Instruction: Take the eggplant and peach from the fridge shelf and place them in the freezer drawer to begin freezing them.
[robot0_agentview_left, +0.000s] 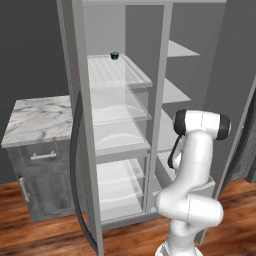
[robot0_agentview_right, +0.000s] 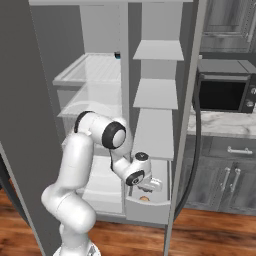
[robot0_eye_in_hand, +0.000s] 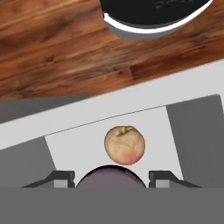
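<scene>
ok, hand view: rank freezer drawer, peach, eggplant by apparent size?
1. freezer drawer, largest by far.
2-3. eggplant and peach: not ranked. The eggplant looks wider, but it sits nearer the camera and is cut off at the bottom.

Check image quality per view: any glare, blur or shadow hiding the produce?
Left base view: curved glare on the smooth shelves, produce not visible. Right base view: soft; peach a tiny orange blob in the freezer drawer. Hand view: peach sharp, evenly lit; eggplant cropped between the end effector fingers.
</scene>
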